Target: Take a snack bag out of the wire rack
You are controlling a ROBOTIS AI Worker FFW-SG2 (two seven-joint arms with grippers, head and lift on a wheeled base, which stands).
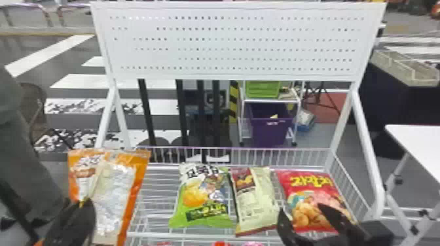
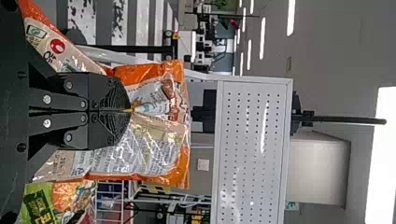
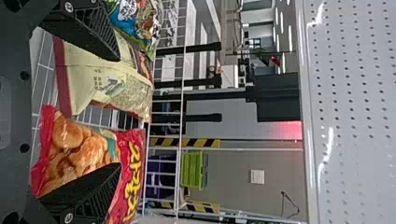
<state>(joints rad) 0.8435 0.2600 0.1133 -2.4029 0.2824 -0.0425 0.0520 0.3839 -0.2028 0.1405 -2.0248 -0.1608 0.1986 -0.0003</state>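
Over at the rack's left end, up comes the big picture: an orange snack bag (image 1: 129, 196) upright, the left pincer (image 1: 85, 204) in front of it, blades pressed together on nothing! It covers part of the white wire rack (image 1: 154, 209) and the frame's left leg; whether its lower edge clears the wires, I can't tell.

Across to the right pincer (image 1: 302, 210), and it's spread wide, nothing gripped, one finger over the red snack bag (image 1: 309, 194) and the other near the cream snack bag (image 1: 257, 202). Next along lies the green snack bag (image 1: 203, 202), close beside the cream one, with bare wires between it and the orange bag.

Now the obstacles! A low wire fence (image 1: 262, 157) guards the rack's back, angled white legs flank it, and a broad perforated panel (image 1: 235, 42) towers above. Beyond stand black posts (image 1: 181, 114), a green crate (image 1: 263, 89) over a purple bin (image 1: 270, 131), and, out right, a white table (image 1: 422, 144).
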